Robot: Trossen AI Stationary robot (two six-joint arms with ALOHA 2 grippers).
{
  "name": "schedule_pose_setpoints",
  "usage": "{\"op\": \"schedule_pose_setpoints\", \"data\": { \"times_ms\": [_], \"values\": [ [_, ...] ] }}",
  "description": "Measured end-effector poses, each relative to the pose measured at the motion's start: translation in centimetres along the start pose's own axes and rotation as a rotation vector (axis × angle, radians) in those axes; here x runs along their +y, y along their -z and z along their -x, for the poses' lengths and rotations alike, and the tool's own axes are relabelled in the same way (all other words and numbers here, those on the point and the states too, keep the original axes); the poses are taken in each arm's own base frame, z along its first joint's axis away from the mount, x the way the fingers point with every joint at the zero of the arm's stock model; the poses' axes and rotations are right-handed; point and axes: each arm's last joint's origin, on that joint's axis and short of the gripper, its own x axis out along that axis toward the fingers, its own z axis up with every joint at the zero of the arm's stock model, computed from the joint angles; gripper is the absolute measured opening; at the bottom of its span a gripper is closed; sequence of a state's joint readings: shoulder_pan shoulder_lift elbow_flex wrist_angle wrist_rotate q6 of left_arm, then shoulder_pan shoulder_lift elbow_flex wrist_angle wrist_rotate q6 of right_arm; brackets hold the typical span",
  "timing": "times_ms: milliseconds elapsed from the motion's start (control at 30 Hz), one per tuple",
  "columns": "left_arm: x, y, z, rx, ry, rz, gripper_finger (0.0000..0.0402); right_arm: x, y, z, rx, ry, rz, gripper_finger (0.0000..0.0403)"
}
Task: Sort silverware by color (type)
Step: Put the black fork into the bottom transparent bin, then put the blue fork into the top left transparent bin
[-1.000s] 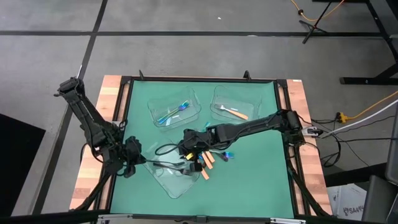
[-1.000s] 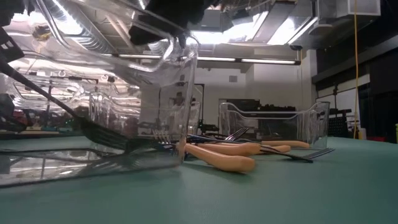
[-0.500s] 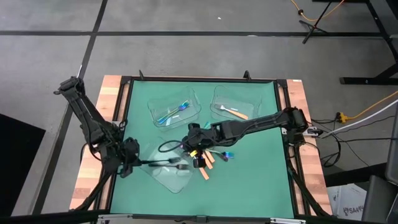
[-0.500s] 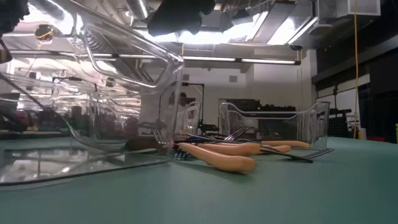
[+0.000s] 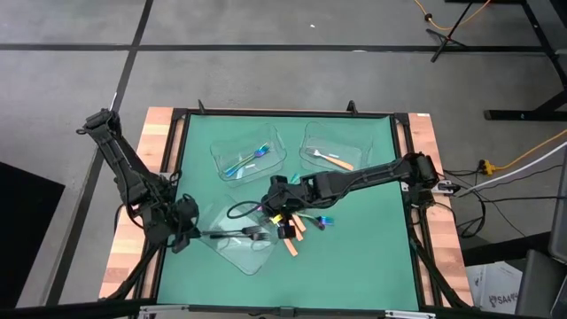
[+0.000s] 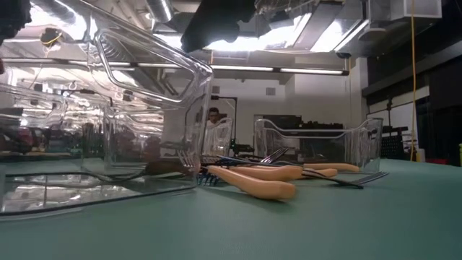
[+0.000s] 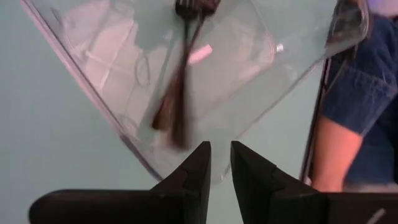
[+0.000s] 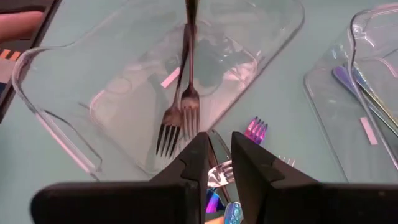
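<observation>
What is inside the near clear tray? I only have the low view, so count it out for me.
Observer: Two dark forks lie together in the near tray.
Operator: Give me the left gripper.
Observer: The left gripper sits just outside the tray's edge, at the forks' handle end. Its jaws are slightly apart with nothing between them.
Operator: Now the right one.
Observer: The right gripper hangs over the loose pile of orange-handled and iridescent pieces beside that tray.
</observation>
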State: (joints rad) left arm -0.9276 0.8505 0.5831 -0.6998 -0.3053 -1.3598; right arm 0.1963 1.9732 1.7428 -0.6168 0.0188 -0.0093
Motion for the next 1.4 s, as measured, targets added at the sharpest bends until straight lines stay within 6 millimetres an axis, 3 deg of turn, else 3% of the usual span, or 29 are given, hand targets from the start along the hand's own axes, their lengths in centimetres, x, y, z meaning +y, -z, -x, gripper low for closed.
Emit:
{"op": "schedule_pose_setpoints", "data": {
  "times_ms": [300,767,1133,1400],
  "values": [
    [-0.1,0.1,0.0,0.035,0.018,0.005,0.0055,-0.1,0.5,0.9,0.062,0.037,0.003,0.006],
    [-1.6,-0.7,0.4,-0.105,0.167,0.045,0.0055,-0.2,2.0,5.6,0.232,0.072,-0.049,0.006],
    [-3.2,-2.4,1.2,-0.495,0.213,-0.076,0.0055,2.1,5.5,3.8,0.363,0.078,-0.101,0.006],
    [-2.9,-3.5,1.0,-0.558,0.149,-0.163,0.0055,1.5,9.5,1.0,0.448,0.108,-0.178,0.006]
  ]
}}
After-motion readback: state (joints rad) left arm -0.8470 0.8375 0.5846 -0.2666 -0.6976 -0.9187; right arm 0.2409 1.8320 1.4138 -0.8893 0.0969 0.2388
